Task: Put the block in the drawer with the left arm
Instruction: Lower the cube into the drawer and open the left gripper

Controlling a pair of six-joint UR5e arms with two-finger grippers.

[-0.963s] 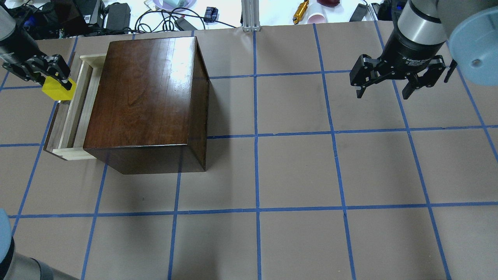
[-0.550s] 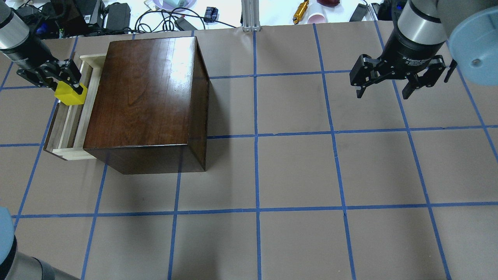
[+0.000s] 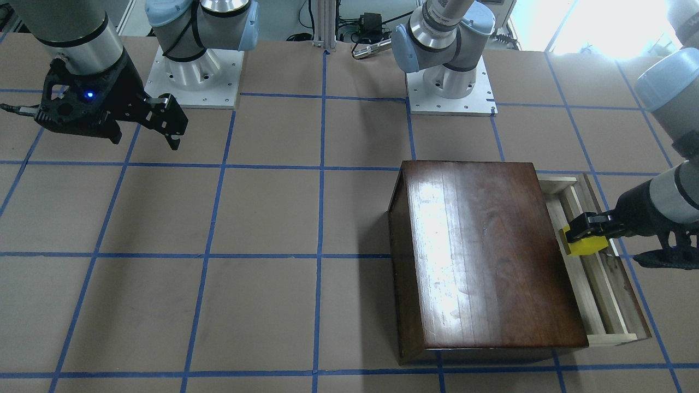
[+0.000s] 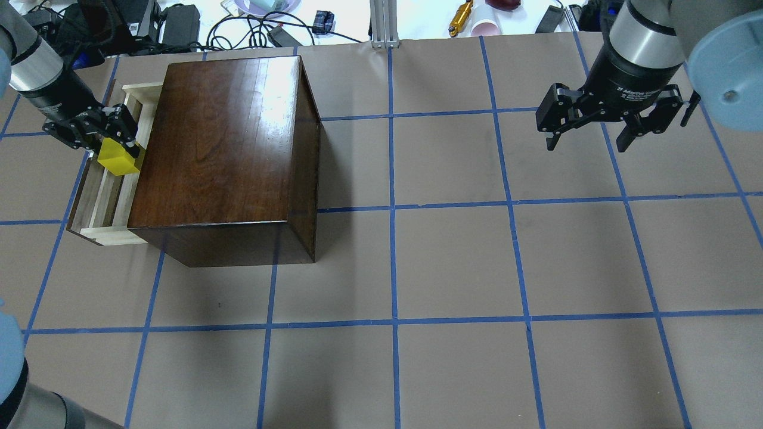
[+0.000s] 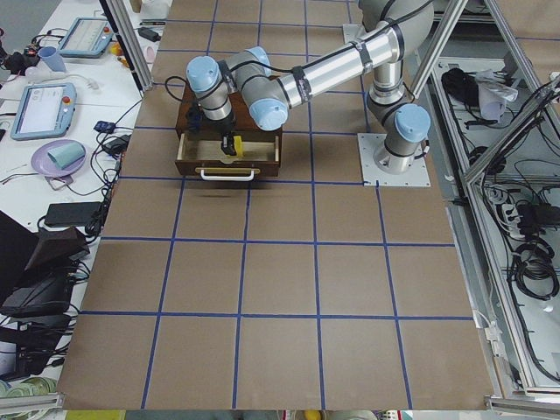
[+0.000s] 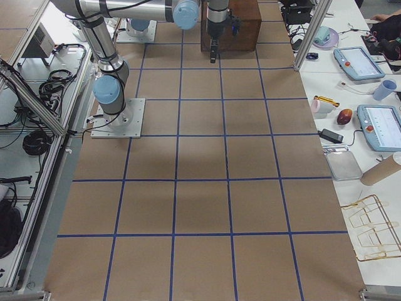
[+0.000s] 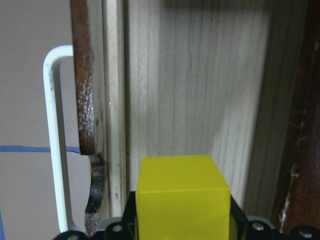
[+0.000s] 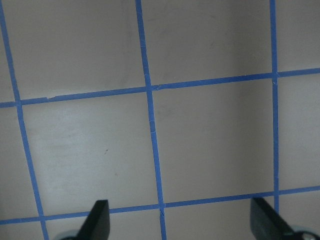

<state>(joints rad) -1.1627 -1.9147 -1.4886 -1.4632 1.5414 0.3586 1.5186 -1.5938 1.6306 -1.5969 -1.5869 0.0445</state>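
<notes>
- Firmly, the left gripper point(image 4: 113, 146) clamps the yellow block point(image 4: 118, 162) between its two fingers.
- The block hangs over the pale floor of the pulled-out drawer point(image 4: 101, 202), just beside the dark wooden box point(image 4: 220, 143), between that box and the drawer's front panel point(image 7: 82, 100) with its metal pull point(image 7: 52, 140).
- Well apart, the right gripper point(image 4: 587, 145) hovers above the taped table point(image 4: 453, 262), jaws spread wide.

We find the block point(image 4: 119, 161) gripped in the left gripper point(image 4: 116, 149), above the drawer point(image 4: 98, 199), whose floor runs on ahead of the claw. The pull point(image 7: 52, 140) lies to one side of it and the box point(image 4: 220, 149) just beside it on the other. The right gripper point(image 4: 585, 143) hangs well apart, spread wide over the table point(image 4: 453, 262).
</notes>
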